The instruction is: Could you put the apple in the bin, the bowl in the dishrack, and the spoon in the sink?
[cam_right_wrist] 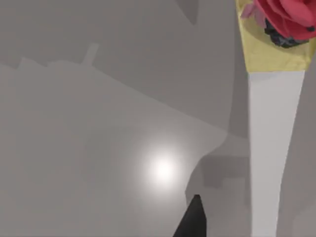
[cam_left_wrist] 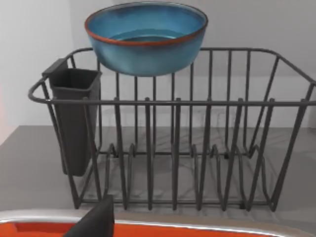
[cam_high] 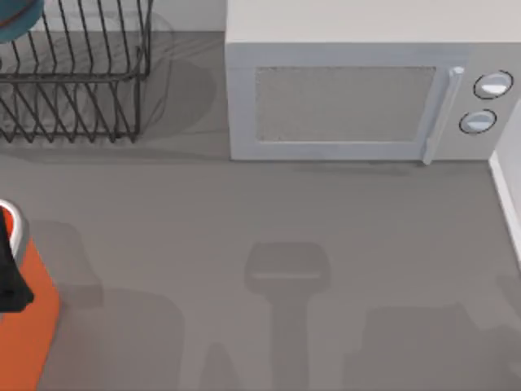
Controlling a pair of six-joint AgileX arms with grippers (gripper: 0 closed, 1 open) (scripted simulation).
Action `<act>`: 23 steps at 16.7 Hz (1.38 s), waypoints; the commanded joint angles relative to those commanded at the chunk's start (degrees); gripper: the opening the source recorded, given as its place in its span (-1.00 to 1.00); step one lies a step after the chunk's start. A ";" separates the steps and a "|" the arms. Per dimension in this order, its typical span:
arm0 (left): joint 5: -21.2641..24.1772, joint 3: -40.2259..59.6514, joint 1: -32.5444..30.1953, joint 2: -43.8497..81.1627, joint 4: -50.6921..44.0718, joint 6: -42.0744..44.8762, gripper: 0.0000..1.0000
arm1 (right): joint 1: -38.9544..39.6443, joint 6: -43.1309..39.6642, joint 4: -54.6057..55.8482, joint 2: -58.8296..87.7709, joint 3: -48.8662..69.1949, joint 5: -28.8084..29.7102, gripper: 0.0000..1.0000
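Note:
The teal bowl (cam_left_wrist: pixel 145 42) with a brownish rim sits upright, high at the far side of the black wire dishrack (cam_left_wrist: pixel 197 148). In the top view the bowl (cam_high: pixel 15 20) is at the far left corner, over the dishrack (cam_high: pixel 77 77). The orange bin (cam_high: pixel 28 326) with its pale grey rim (cam_left_wrist: pixel 207 224) stands at the table's left edge. My left gripper (cam_high: pixel 11 277) hovers over the bin, and a dark part of it (cam_left_wrist: pixel 96 222) shows above the rim. My right gripper (cam_right_wrist: pixel 193 219) hangs over bare grey surface. The apple, the spoon and the sink are out of view.
A white microwave (cam_high: pixel 350 102) stands at the back, centre to right. A black cutlery holder (cam_left_wrist: pixel 74 118) hangs on one end of the dishrack. A white strip topped by yellow and a red flower-like object (cam_right_wrist: pixel 286 19) shows in the right wrist view.

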 joint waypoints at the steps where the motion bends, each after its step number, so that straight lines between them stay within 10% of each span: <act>1: 0.00 0.00 0.00 0.00 0.00 0.00 1.00 | -0.06 0.12 -2.48 -1.09 1.63 0.00 -1.00; 13: 0.00 0.00 0.00 0.00 0.00 0.00 1.00 | -0.11 -0.26 -8.53 2.54 10.59 0.10 -1.00; 23: 0.00 0.00 0.00 0.00 0.00 0.00 1.00 | -0.17 -2.09 -23.09 40.65 63.37 0.45 -1.00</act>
